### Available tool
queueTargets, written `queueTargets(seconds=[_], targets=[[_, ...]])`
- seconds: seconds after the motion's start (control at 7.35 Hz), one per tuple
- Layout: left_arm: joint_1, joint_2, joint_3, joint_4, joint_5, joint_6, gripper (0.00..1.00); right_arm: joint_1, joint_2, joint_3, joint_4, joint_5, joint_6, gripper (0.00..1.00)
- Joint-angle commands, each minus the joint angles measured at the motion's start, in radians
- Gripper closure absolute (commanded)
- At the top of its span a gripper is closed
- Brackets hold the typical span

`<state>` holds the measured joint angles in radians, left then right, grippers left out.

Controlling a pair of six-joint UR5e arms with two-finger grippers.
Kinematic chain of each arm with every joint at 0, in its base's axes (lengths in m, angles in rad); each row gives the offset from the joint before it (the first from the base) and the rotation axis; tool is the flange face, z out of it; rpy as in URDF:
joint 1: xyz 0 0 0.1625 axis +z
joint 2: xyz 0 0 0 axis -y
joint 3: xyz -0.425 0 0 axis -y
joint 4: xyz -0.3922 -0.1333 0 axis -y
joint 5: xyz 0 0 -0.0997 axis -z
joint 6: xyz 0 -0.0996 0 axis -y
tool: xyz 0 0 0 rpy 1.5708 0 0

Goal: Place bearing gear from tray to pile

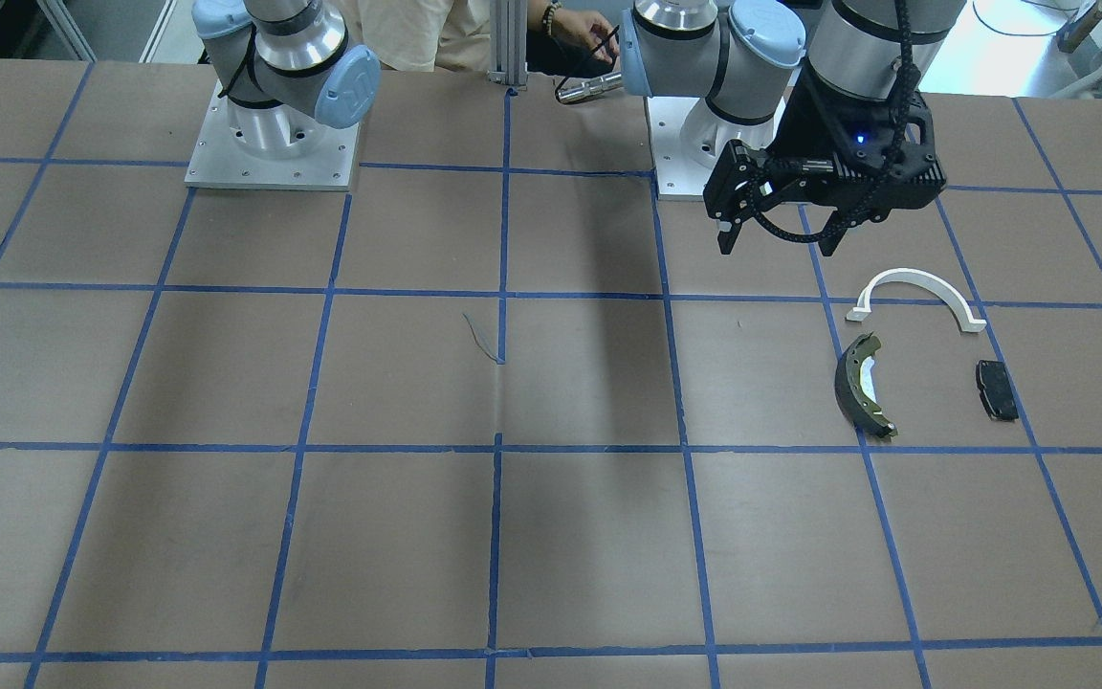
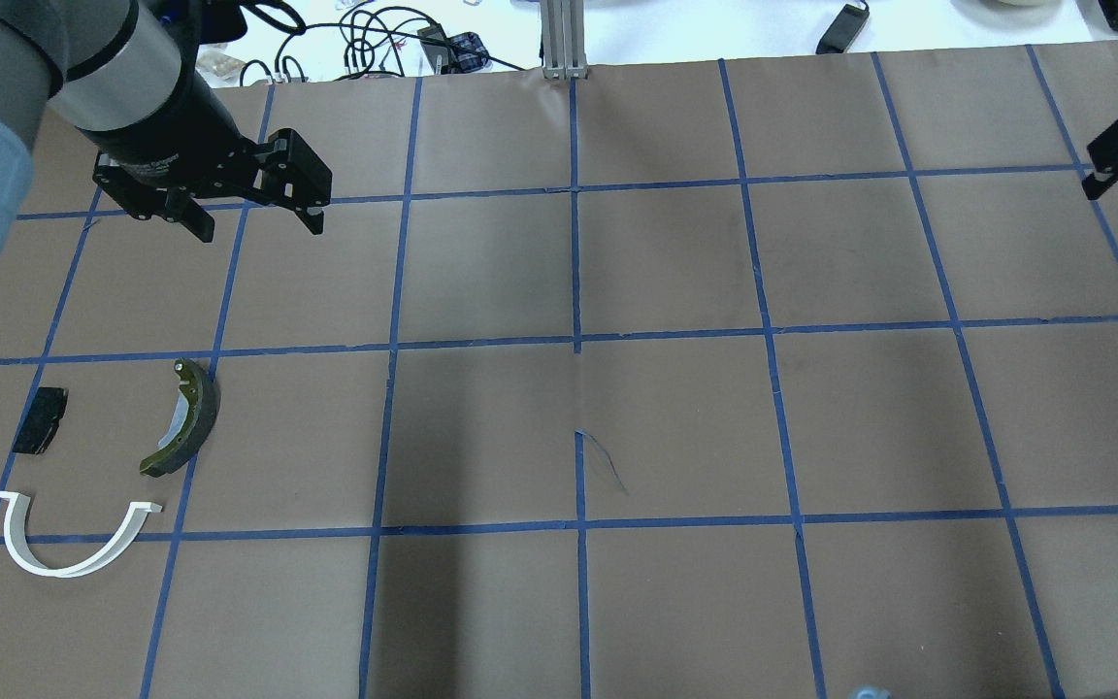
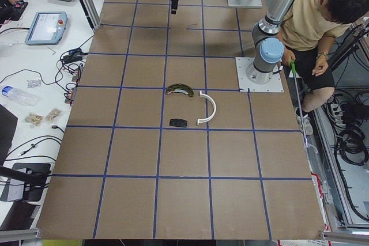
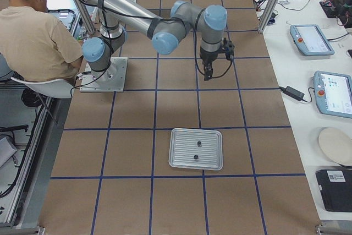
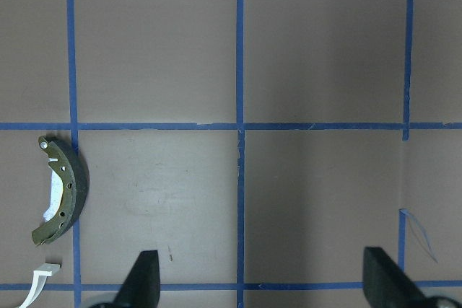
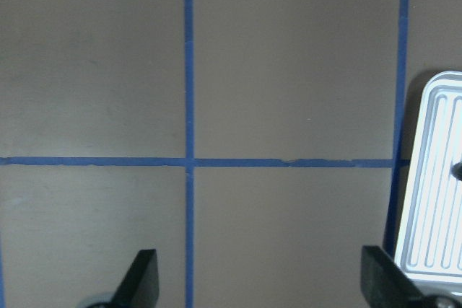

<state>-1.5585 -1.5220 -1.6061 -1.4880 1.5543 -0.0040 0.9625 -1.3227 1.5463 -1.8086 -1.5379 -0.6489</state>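
Two small dark parts (image 4: 198,143) lie on the ribbed metal tray (image 4: 181,158); they are too small for me to tell which is the bearing gear. The tray lies off to the side of my right gripper (image 4: 208,74), only its edge showing past my right-hand finger in the wrist view. That gripper hangs over bare table, fingers spread wide, holding nothing. My left gripper (image 1: 779,241) is also spread wide and holds nothing, raised above the table. Down to its side lies the pile, well apart from me: an olive-rimmed brake shoe (image 1: 848,378), a white arch bracket (image 1: 914,277) and a small black pad (image 1: 996,389).
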Motion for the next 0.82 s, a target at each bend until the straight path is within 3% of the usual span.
queueTargets(seconds=[0.0,0.27,0.54,0.68], targets=[[0.000,-0.001,0.000,0.000,0.000,-0.001,0.00,-0.149,0.184,-0.008,-0.142,0.002,-0.229,0.00],[-0.001,-0.001,0.000,0.000,0.001,-0.001,0.00,-0.191,0.291,-0.011,-0.251,0.001,-0.363,0.00],[0.000,-0.001,0.000,0.000,0.001,-0.001,0.00,-0.215,0.333,-0.012,-0.319,-0.001,-0.431,0.00],[0.000,-0.001,0.000,0.000,0.001,-0.001,0.00,-0.228,0.335,-0.015,-0.336,-0.001,-0.446,0.05]])
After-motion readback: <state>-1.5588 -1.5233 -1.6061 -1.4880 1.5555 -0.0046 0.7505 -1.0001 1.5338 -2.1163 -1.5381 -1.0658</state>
